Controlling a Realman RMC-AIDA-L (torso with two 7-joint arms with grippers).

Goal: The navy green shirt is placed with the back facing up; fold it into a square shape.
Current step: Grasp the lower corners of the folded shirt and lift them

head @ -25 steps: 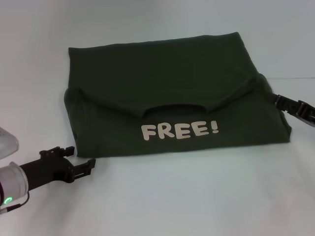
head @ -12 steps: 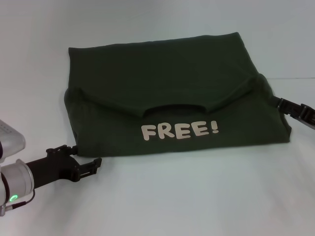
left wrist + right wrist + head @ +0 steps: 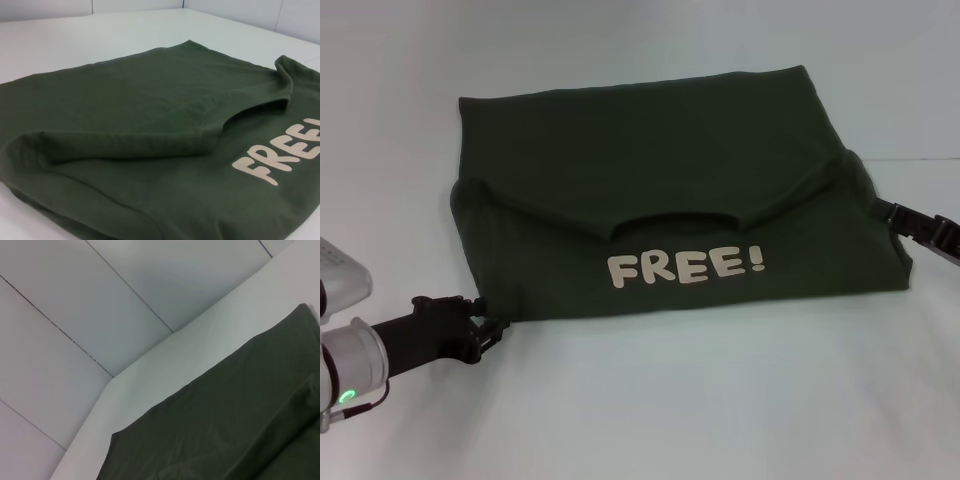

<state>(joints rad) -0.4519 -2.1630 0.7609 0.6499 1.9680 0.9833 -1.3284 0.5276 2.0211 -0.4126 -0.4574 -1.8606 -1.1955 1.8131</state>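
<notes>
Olive-green cotton, the navy green shirt [image 3: 670, 205] lies partly folded on the white table [image 3: 720, 400], its near portion turned over so the collar opening and the cream word "FREE!" [image 3: 685, 266] face up. The left gripper [image 3: 488, 330] sits at the shirt's near left corner, its black fingertips touching the fabric edge; the cloth hides them enough that I cannot tell whether they are apart or pinched on it. In the left wrist view the folded shirt [image 3: 150, 150] fills the picture right ahead of the fingers. The right gripper [image 3: 890, 212] meets the shirt's right edge, beside the folded sleeve; its fingers are hidden too, so their spread cannot be told.
</notes>
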